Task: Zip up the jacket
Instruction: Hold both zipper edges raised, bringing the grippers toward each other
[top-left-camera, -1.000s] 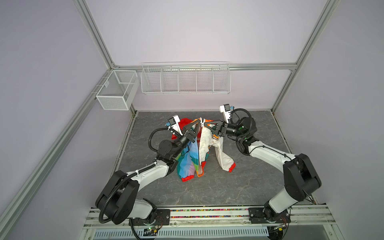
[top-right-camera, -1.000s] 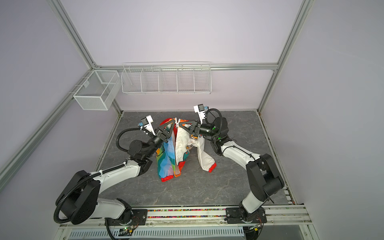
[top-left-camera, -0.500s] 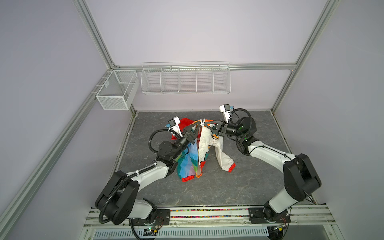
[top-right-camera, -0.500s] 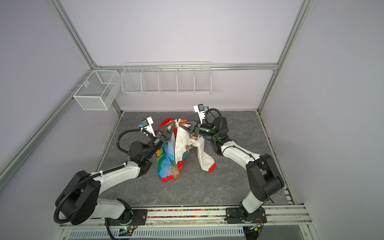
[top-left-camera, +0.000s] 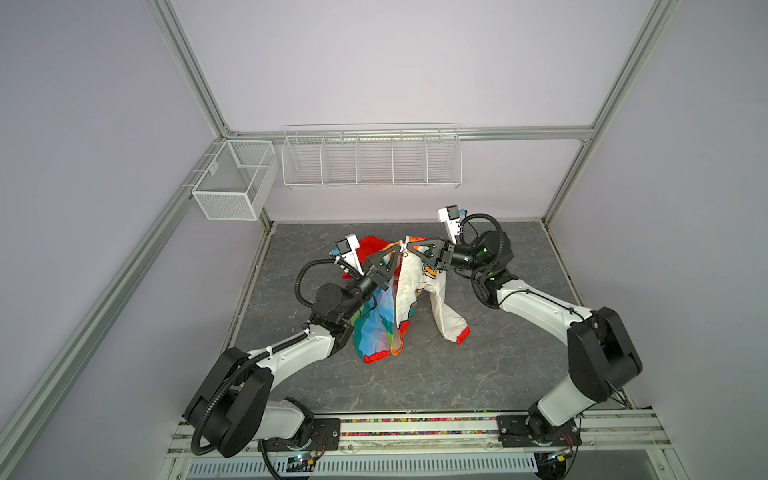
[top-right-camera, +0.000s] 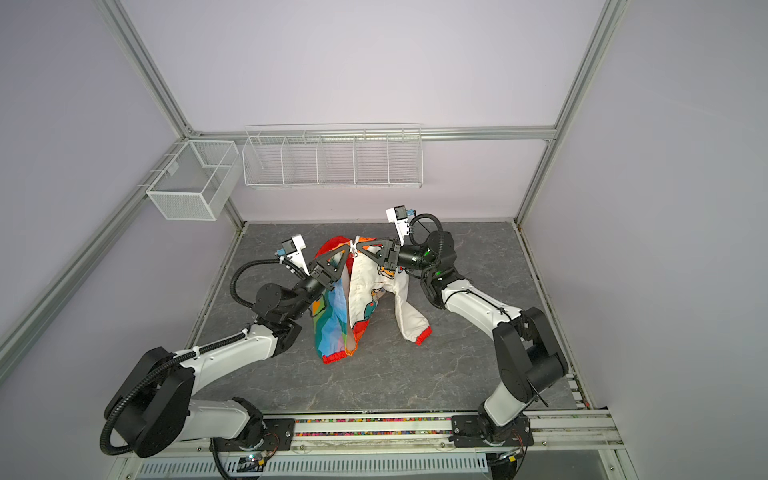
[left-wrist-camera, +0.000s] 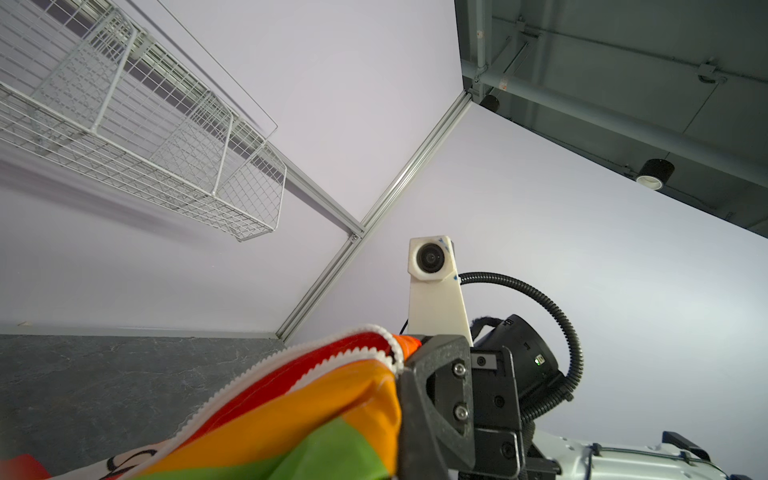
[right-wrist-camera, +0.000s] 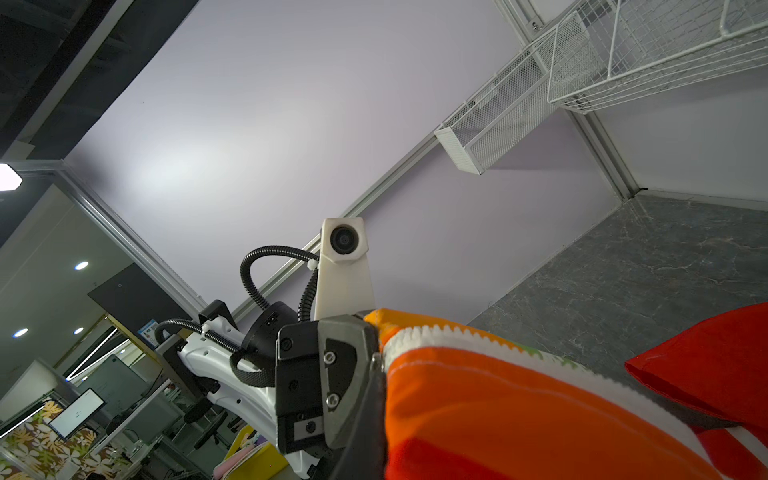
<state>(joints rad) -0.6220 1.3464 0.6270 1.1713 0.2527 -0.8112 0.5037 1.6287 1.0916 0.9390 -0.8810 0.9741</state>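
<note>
1. Black plastic fingers of the left gripper (top-left-camera: 397, 250) are pressed together on one top corner of the small rainbow-striped thin-fabric jacket (top-left-camera: 374, 320). The right gripper (top-left-camera: 411, 248) pinches the facing corner, and the two sets of tips are almost touching.
2. Right at those pinches runs the white toothed plastic zipper (left-wrist-camera: 291, 368). I can't make out the slider from where I stand.
3. The jacket hangs lifted from the grips, with its hem down near the middle of the grey stone-patterned table (top-left-camera: 415, 386). A white cartoon-printed sleeve with a red cuff (top-left-camera: 444, 307) trails toward the right edge, and the red fabric hood (top-left-camera: 368, 244) droops toward the back edge.
4. To do this step well, I'd hold both corners level and taut so the tooth rows line up. One gripper then has to find the slider while the other holds the tension.
5. A fragment of curved lettering (left-wrist-camera: 124, 462) shows on the fabric, but it is too cropped to read. I see no brand.
</note>
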